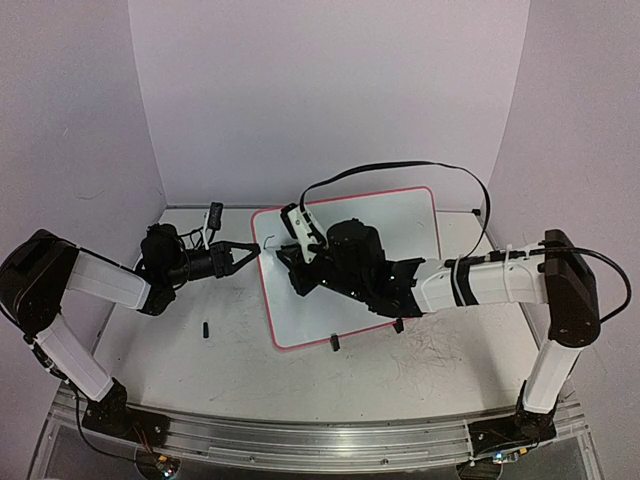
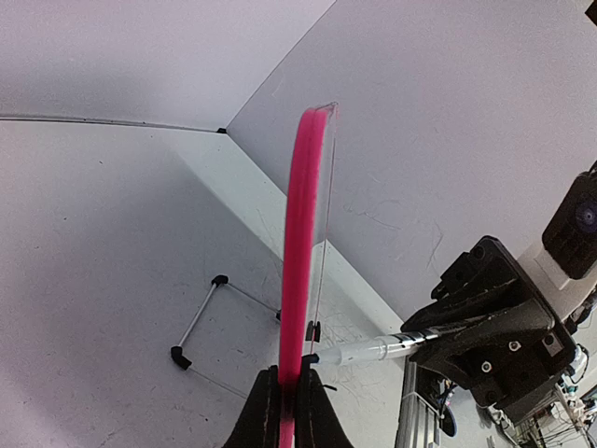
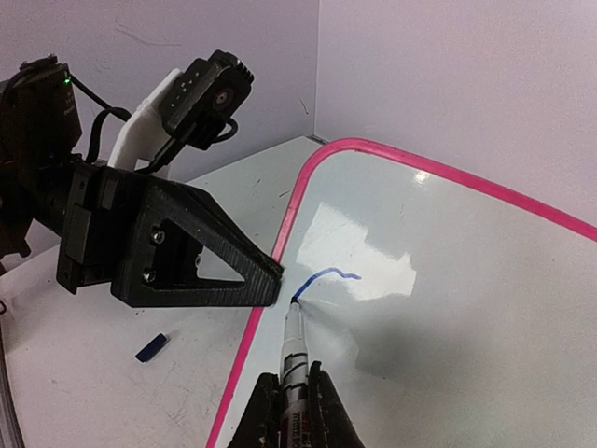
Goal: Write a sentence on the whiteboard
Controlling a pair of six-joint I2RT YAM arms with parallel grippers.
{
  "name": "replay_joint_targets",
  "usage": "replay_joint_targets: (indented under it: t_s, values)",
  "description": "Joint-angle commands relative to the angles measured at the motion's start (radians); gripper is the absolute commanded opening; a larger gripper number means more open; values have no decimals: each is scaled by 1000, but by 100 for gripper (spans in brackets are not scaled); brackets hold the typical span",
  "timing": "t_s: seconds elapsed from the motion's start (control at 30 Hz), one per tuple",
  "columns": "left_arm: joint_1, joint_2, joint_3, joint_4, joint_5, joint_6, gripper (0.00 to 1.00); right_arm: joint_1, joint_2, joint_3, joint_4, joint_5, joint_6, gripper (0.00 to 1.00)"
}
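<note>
1. While the left end effector (image 1: 250,248) is closed on the pink rim at the left edge of the whiteboard (image 1: 400,220), the right end effector (image 1: 290,250) is closed around a blue marker (image 3: 294,347), and the marker tip touches the board close to that same edge.
2. The whiteboard is in the middle of the worktop (image 1: 230,370), between the two arms. Of the sentence (image 3: 326,276) only one short blue stroke is visible, so I judge that the writing has only begun.
3. The tip is just beside the rim and the black finger (image 3: 205,266) of the left end effector. A stroke going leftward could run off the board or hit this finger.
4. Too much pressure from the marker could push the board out of the left pinch, and then the line would become crooked.
5. The right arm reaches across the board, so fresh ink could be smeared if the arm comes low.
6. Count: one whiteboard, one marker, one blue stroke, two end effectors, two black clip feet (image 1: 334,343), and one small blue piece (image 3: 151,346), perhaps the cap.
</note>
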Motion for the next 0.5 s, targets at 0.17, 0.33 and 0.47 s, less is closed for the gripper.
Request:
replay_joint_targets:
  t_s: [0.17, 0.33, 0.47]
  values:
    - [-4, 4, 26, 33, 28, -31, 0, -3, -17, -36, -17, 15, 44, 0]
    - [-4, 5, 24, 32, 28, -30, 0, -3, -30, -46, -20, 22, 44, 0]
    - [-3, 4, 21, 33, 29, -31, 0, -3, -37, -55, -22, 29, 41, 0]
